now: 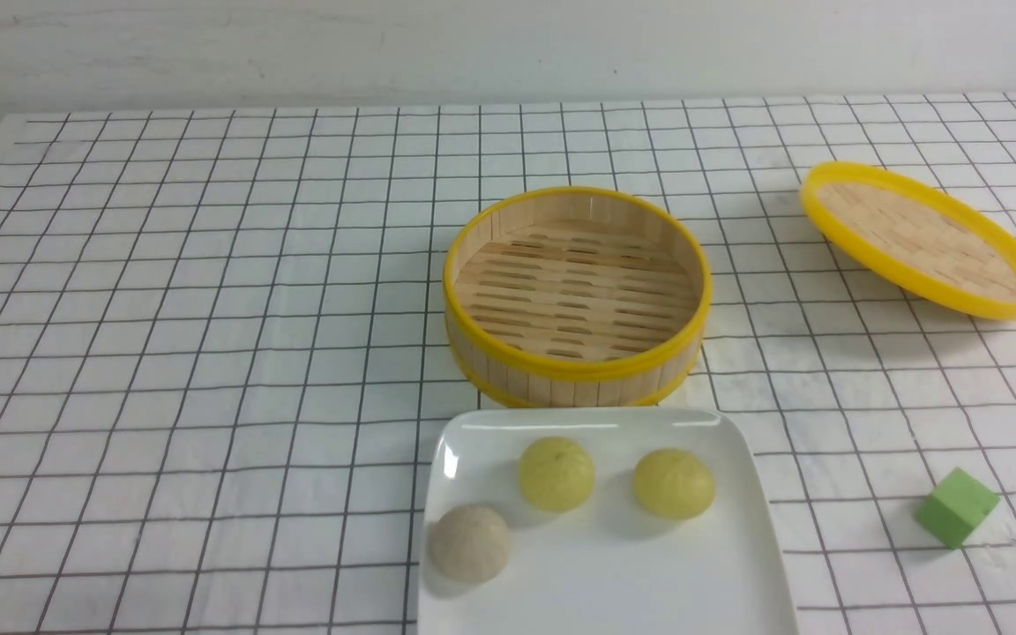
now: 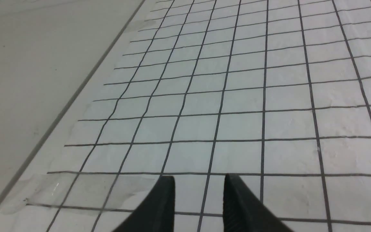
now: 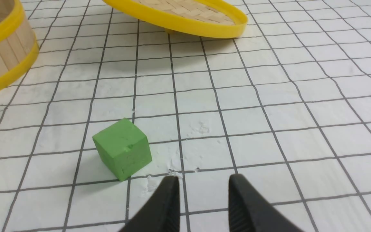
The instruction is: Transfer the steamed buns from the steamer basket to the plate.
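Buns all sit on the plate, basket just behind it empty; left hand and right hand both apart, holding nothing.

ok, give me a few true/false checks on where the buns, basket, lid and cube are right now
1. All three steamed buns sit on the plate. True.
2. The steamer basket holds one bun. False: only its slatted floor shows, no bun inside.
3. The lid covers the basket. False: it lies on the table off to the basket's right, one edge raised.
4. The green cube sits on the table right of the plate, not touching it. True.
5. The right end effector grips the cube. False: its jaws stand apart with nothing between them, and the cube sits beside it.
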Available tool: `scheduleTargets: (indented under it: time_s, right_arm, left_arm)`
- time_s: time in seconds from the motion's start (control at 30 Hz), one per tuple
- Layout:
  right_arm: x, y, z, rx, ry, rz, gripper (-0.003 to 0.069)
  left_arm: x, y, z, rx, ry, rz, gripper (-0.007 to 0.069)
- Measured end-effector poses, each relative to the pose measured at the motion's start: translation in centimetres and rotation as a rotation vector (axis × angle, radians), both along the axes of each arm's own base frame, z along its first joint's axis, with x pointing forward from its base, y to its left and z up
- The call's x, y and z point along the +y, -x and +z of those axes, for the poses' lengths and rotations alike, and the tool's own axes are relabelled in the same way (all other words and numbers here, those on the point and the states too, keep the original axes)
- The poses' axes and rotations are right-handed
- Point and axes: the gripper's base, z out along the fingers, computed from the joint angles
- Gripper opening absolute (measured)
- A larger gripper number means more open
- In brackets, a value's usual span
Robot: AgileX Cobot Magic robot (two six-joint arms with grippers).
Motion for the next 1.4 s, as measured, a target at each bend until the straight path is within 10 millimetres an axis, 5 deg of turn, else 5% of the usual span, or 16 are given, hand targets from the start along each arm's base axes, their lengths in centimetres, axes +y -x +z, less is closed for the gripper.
scheduleTargets:
  time_s: [0.63,1.4]
  right_arm:
    - [0.0,0.0,0.0,0.0,0.0,0.0,0.024]
    - [0.0,0.0,0.01,-0.001,0.0,0.0,0.024]
  left_arm:
    - [-0.01,-0.01,-0.02,-0.097,0.406,0.12,0.0243]
    - [-0.98,-0.13,-0.13,-0.049,0.364,-0.002,0.0243]
